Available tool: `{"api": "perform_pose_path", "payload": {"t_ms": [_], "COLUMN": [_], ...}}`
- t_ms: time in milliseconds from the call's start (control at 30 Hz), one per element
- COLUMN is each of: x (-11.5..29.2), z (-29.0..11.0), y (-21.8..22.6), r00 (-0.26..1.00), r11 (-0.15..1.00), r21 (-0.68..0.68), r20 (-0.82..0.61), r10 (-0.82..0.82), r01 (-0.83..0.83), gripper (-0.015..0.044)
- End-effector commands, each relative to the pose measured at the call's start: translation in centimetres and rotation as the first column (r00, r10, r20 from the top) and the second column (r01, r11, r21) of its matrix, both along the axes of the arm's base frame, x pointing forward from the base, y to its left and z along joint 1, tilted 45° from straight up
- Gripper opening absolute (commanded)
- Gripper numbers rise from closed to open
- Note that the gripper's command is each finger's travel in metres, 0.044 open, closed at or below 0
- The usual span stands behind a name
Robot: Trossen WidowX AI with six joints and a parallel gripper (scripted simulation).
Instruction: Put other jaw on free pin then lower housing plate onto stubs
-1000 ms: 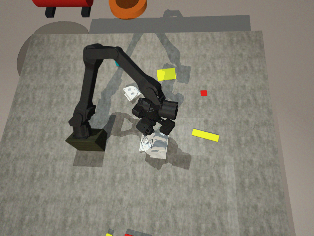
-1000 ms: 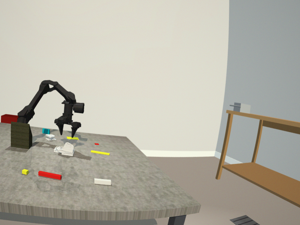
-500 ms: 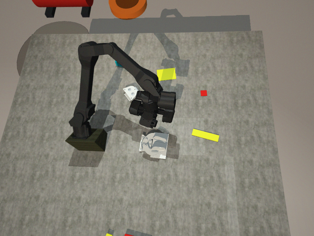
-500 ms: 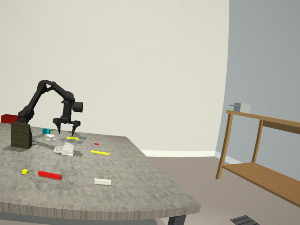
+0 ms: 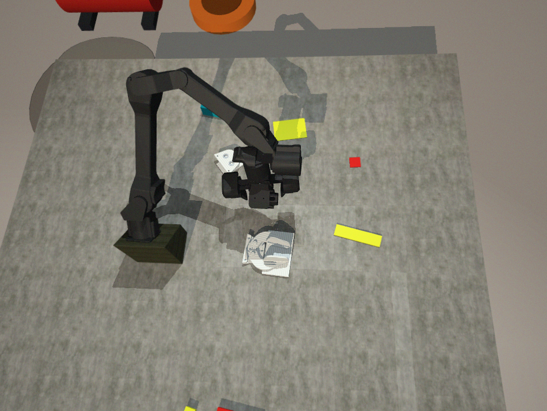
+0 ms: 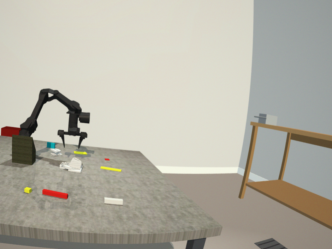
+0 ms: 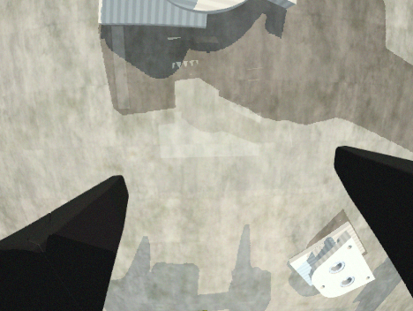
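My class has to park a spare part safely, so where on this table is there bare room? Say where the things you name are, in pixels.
Bare patches: between the yellow bar [image 5: 357,235] [image 6: 110,169] and the small red square [image 5: 355,162] [image 6: 107,159]; also between that bar and the white assembly [image 5: 267,251] [image 6: 71,165]. Crowded: around the white plate piece [image 5: 225,160] [image 6: 55,151] [image 7: 340,274], beside the hand [image 5: 261,201] [image 6: 71,147] [image 7: 232,170].

A red square [image 5: 355,162] lies toward the counter's [image 5: 336,336] right edge; the housing plate [image 5: 224,160] sits nearer the far-left corner, partly hidden.

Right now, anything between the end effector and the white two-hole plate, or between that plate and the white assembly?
Nothing visible in either gap. End effector hangs open; only arm shadow crosses between plate and assembly.
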State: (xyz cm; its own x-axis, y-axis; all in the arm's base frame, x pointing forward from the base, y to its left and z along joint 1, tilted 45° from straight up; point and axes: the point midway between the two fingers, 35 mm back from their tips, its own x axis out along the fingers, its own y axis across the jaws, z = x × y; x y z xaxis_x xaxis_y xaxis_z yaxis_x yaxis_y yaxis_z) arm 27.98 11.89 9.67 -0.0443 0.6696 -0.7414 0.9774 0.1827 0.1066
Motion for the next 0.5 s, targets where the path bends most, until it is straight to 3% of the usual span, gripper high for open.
{"api": "perform_pose_path", "payload": {"t_ms": [0, 467], "x": [-0.6, -2.3], "z": [0.7, 2.5], "y": [0.5, 2.1], "r00": [0.994, 0.913], "r11": [0.997, 0.952], "r21": [-0.003, -0.024], "r20": [0.073, 0.277], "r10": [0.079, 0.301], "r01": [-0.079, -0.306], "gripper": [0.0440, 0.0440]}}
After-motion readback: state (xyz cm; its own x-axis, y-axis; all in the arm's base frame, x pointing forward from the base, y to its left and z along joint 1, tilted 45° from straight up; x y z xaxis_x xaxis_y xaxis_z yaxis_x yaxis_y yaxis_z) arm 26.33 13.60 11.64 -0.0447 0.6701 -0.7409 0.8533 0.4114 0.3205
